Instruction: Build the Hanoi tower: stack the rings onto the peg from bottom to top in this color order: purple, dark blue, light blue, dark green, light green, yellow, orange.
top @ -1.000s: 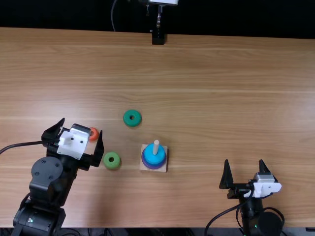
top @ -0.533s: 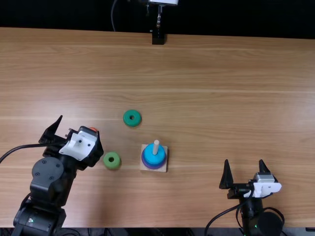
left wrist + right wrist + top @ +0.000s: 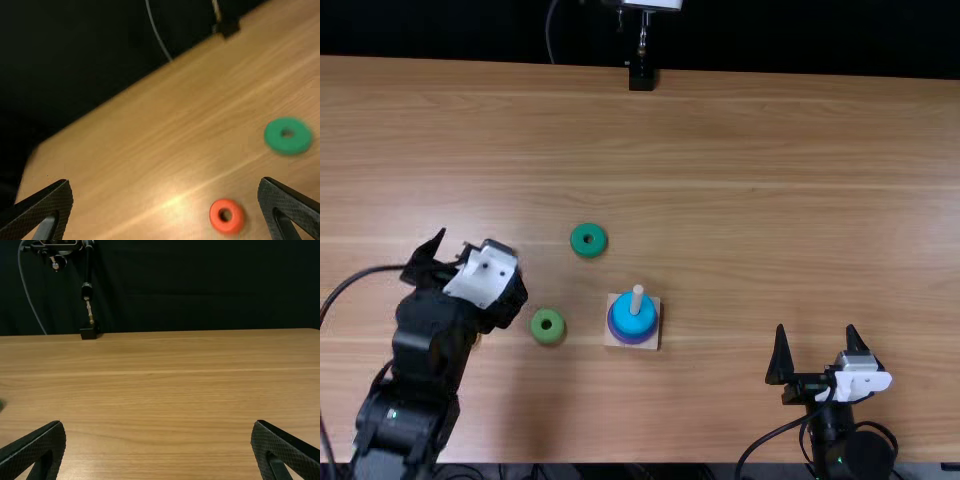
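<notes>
1. Top view: blue ring point(image 3: 633, 320) over purple ring point(image 3: 633, 339) on peg point(image 3: 637, 298). Light green ring point(image 3: 548, 334) between peg and left claw point(image 3: 480, 252); dark green ring point(image 3: 579, 240) apart. Right claw point(image 3: 816, 328) spread.
2. Left wrist: claw spread; orange ring point(image 3: 217, 216) on worktop point(image 3: 150, 155).
3. Right wrist: claw spread.

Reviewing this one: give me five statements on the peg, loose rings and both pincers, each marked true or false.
1. The light blue ring is the top ring on the peg. True.
2. The dark green ring is already on the peg. False: it lies on the table, off the peg.
3. The left pincer is shut on the orange ring. False: the pincer is open and the ring lies on the table.
4. The right pincer is open. True.
5. The light green ring touches the dark green ring. False: the two lie apart.
</notes>
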Robot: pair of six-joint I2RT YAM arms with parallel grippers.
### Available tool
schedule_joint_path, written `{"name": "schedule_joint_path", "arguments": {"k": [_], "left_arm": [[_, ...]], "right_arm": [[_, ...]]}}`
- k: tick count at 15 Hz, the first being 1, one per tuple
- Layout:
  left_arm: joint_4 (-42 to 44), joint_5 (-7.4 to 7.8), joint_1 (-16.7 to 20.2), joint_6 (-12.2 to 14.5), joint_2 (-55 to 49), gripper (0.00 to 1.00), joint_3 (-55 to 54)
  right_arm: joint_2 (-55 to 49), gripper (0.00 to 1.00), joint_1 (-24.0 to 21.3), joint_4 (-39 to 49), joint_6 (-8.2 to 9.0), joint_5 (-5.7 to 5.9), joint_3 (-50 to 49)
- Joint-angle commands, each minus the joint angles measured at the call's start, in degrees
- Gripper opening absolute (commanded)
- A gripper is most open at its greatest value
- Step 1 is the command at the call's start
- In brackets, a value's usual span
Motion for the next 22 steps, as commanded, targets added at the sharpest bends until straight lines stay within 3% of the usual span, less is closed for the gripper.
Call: {"name": "schedule_joint_path", "arguments": {"k": [1,2,3,4,6,7,8,11,15,17,19,22], "left_arm": [[0.09,0.43,0.14,0.39,4.86,1.00,5.43],[0.51,0.96,0.05,-0.87,8.99,1.00,8.07],[0.51,2.02,-0.04,-4.04,13.21,1.00,10.88],[0.72,4.76,-0.39,-8.15,16.64,1.00,13.60],[0.62,12.67,-0.65,-15.95,22.35,1.00,18.00],[0.51,14.88,-0.56,-19.54,25.43,1.00,20.46],[0.30,15.83,-0.74,-21.12,28.42,1.00,22.75],[-2.76,15.52,-3.73,-21.23,38.00,1.00,31.27],[-16.36,15.20,-5.75,-21.23,48.28,1.00,40.68],[-18.89,15.94,-6.28,-21.33,52.59,1.00,43.40],[-20.90,15.62,-6.72,-22.28,55.57,1.00,46.56],[-30.60,14.46,-8.03,-22.07,60.50,1.00,52.19]], "right_arm": [[-0.40,1.00,-0.63,-0.25,-0.01,-0.35,-0.38],[-0.40,1.00,-0.63,-0.14,-0.01,-0.35,-0.38],[-0.40,1.00,-0.63,-0.25,0.09,-0.35,-0.38],[-0.40,1.00,-0.63,-0.25,0.09,-0.35,-0.38],[-0.40,1.00,-0.63,-0.25,-0.01,-0.35,-0.38],[-0.40,1.00,-0.63,-0.25,-0.01,-0.35,-0.38],[-0.40,1.00,-0.63,-0.25,-0.01,-0.35,-0.38],[-0.40,1.00,-0.63,-0.25,-0.01,-0.35,-0.38],[-0.40,1.00,-0.63,-0.25,-0.01,-0.35,-0.38],[-0.40,1.00,-0.54,-0.25,-0.01,-0.35,-0.38],[-0.40,1.00,-0.54,-0.25,-0.01,-0.35,-0.38],[-0.40,1.00,-0.63,-0.25,-0.01,-0.35,-0.38]]}}
